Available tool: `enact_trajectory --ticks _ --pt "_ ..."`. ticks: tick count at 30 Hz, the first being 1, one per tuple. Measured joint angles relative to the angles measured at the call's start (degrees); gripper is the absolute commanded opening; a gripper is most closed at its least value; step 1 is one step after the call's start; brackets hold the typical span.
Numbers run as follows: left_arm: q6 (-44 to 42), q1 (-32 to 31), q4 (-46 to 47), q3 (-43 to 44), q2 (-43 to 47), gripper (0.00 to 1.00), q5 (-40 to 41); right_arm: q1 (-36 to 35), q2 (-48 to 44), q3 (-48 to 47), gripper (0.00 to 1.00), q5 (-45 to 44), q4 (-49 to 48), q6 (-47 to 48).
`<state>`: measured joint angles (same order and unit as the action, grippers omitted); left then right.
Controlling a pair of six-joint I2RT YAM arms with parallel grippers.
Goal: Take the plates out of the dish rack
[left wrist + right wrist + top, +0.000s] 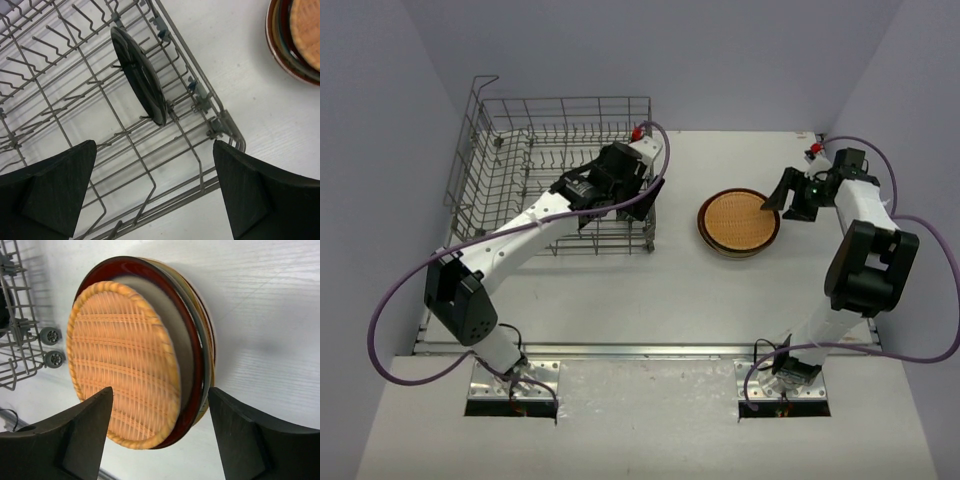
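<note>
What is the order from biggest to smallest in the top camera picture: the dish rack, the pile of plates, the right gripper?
1. dish rack
2. pile of plates
3. right gripper, which sits higher and nearer the camera, so it may look bigger than it is

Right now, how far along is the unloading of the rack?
Done: a stack of plates sits on the table, orange-brown plate on top. In hand: nothing; the right pincer is open at the stack, the left pincer open over the dish rack. Left: one small black plate standing on edge in it.
</note>
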<state>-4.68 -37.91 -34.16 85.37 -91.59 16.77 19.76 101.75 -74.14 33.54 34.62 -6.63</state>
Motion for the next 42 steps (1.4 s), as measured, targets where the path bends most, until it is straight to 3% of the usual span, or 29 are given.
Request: enact_trajectory --ticks 4,10,14,16,26,33,42 --pt "4.4 0.2 0.1 4.3 -2.8 0.82 1.5 0.1 -1.7 0.0 0.79 -2.2 0.1 0.6" --pt "9.3 0.2 0.4 9.4 -7.6 0.69 5.7 0.4 -10.3 0.0 0.84 -3.4 0.1 0.7" --pt "11.5 0.3 0.5 11.2 -11.5 0.61 7.9 0.4 -15.5 -0.5 0.94 -3.4 0.2 0.6" --pt "12.5 0.5 0.2 11.9 -13.5 0.58 8.9 0.4 -17.1 -0.8 0.99 -3.4 0.3 0.6" --pt "15.6 4.2 -1.0 16.3 -20.5 0.53 9.7 0.4 -22.3 -0.8 0.99 -3.3 2.4 0.0" --pt "17.2 6.5 -1.7 17.2 -22.6 0.46 4.8 0.4 -23.1 -0.8 0.99 -3.3 3.3 -0.1" --pt "18.6 7.5 -2.1 17.2 -23.9 0.09 -0.7 0.4 -23.1 -0.8 0.99 -3.1 3.6 -0.5"
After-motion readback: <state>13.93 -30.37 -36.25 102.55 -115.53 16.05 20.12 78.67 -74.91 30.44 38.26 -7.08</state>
